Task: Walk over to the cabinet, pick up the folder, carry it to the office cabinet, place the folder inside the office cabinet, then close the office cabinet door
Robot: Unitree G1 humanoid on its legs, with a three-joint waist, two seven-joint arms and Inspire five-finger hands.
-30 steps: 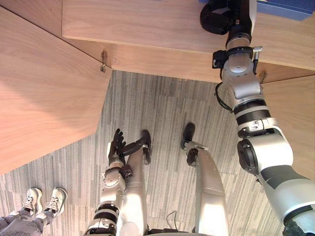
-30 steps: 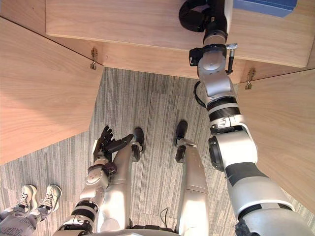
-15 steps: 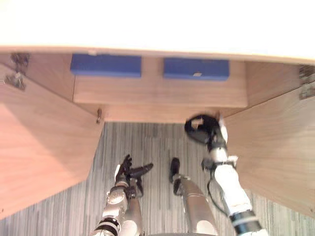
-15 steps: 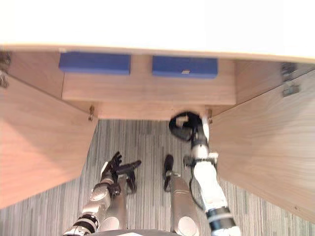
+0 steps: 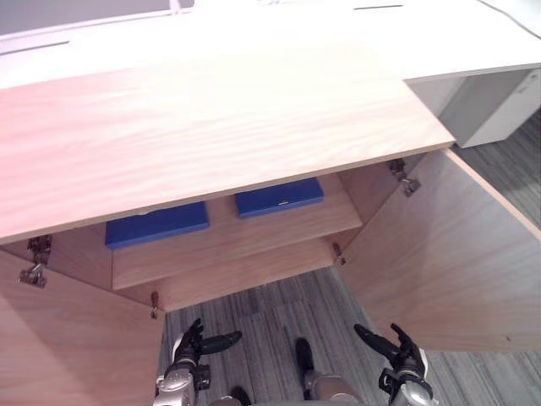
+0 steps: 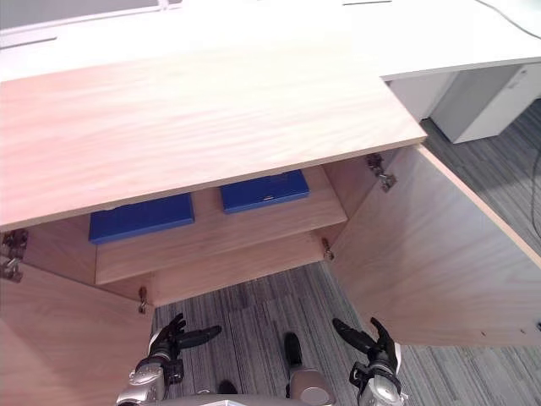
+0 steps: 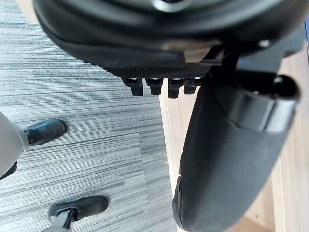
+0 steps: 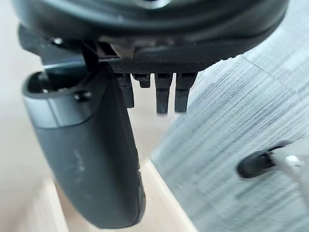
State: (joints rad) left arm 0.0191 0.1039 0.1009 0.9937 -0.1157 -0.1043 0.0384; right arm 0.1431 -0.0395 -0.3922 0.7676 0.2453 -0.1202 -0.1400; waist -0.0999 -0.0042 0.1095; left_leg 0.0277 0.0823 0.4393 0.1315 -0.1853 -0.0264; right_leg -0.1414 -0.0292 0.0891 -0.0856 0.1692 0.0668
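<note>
Left hand (image 5: 189, 347) and right hand (image 5: 397, 353) hang low before the cabinet (image 5: 211, 144), fingers spread, empty.

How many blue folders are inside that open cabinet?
2, side by side on the shelf: left folder, right folder. The cabinet top hides the shelf's back, so maybe more.

Between the open left door (image 5: 68, 338) and right door (image 5: 448, 254), the shelf (image 5: 237, 238) lies reachable before two folders (image 5: 156, 223) (image 5: 279, 196).

Grey striped carpet (image 5: 270, 338) (white desk (image 5: 456, 34) behind)
</note>
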